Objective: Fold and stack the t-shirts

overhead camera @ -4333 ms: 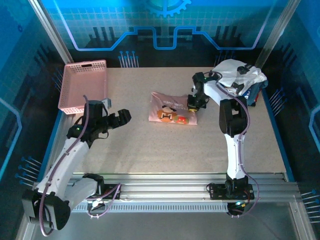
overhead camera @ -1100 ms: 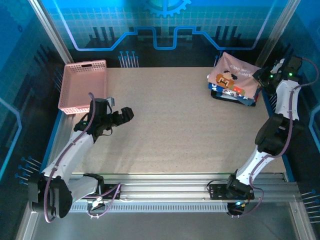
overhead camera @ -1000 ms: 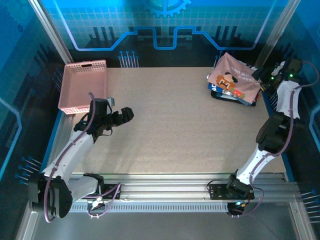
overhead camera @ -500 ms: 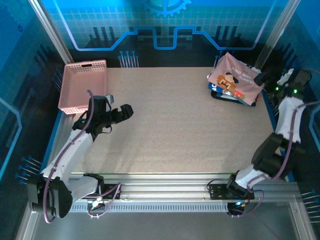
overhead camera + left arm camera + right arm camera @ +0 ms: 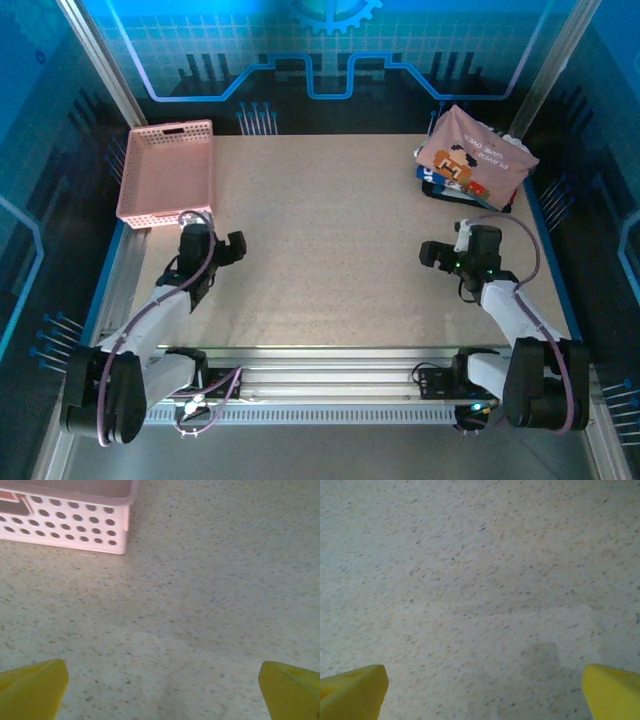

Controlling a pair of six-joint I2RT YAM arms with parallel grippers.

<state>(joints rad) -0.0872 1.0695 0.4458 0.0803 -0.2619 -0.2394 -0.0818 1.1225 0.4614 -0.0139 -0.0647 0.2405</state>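
The t-shirts lie in a folded stack at the back right corner of the table. The dusty-pink one (image 5: 478,158) with its orange, white and dark print is on top, and a navy edge (image 5: 432,181) shows beneath it. My right gripper (image 5: 433,255) is low over bare table, in front of the stack and well apart from it, open with nothing in it. In the right wrist view its yellow fingertips (image 5: 352,690) stand wide over speckled tabletop. My left gripper (image 5: 233,246) hovers near the table's left side, open and empty, its fingertips (image 5: 32,687) spread wide.
A pink plastic lattice basket (image 5: 165,172) stands at the back left, and its perforated white-pink wall (image 5: 65,525) lies just ahead of my left gripper. The speckled tabletop (image 5: 330,240) stretches between the two arms. Metal rails run along the near edge.
My right arm has swung back from the stack at the back right to the middle right of the table, its gripper open. The left arm has drawn back towards its base.
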